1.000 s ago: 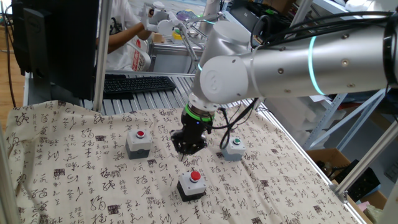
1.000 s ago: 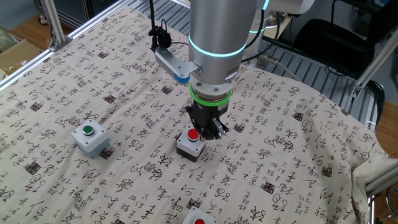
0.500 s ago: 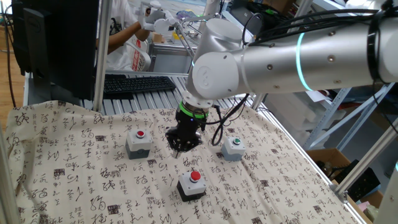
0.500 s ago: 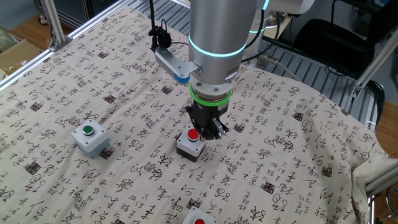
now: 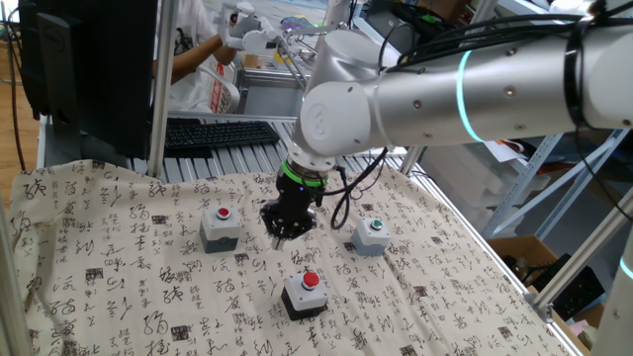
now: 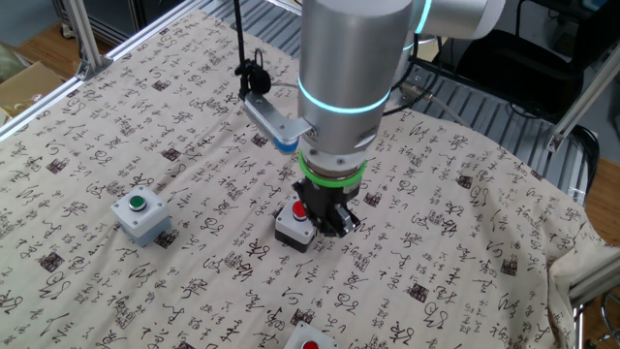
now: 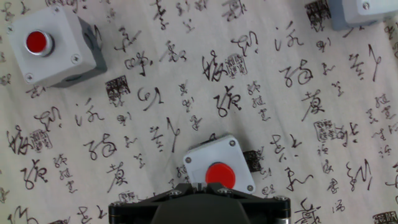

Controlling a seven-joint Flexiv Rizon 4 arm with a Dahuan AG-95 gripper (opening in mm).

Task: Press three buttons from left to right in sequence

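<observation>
Three button boxes sit on the patterned cloth. The grey box with a small red button (image 5: 221, 225) is on the left. The black-and-white box with a red dome button (image 5: 307, 292) is front centre. The light grey box with a green button (image 5: 373, 235) is on the right. My gripper (image 5: 285, 232) hovers above the cloth between the grey box and the green box, touching none. In the hand view its fingertips (image 7: 202, 186) meet, shut and empty, just over the dome box (image 7: 221, 174); the small-red box (image 7: 38, 42) lies upper left.
The cloth (image 5: 119, 267) covers the table. A keyboard (image 5: 218, 132) and a dark monitor (image 5: 89, 69) stand behind it, with a person (image 5: 203, 59) beyond. A cable (image 5: 356, 203) hangs from the wrist. In the other fixed view the green box (image 6: 139, 213) is left of the arm.
My gripper has moved left across the cloth, away from the green button box and toward the grey box with the small red button. The boxes have not moved.
</observation>
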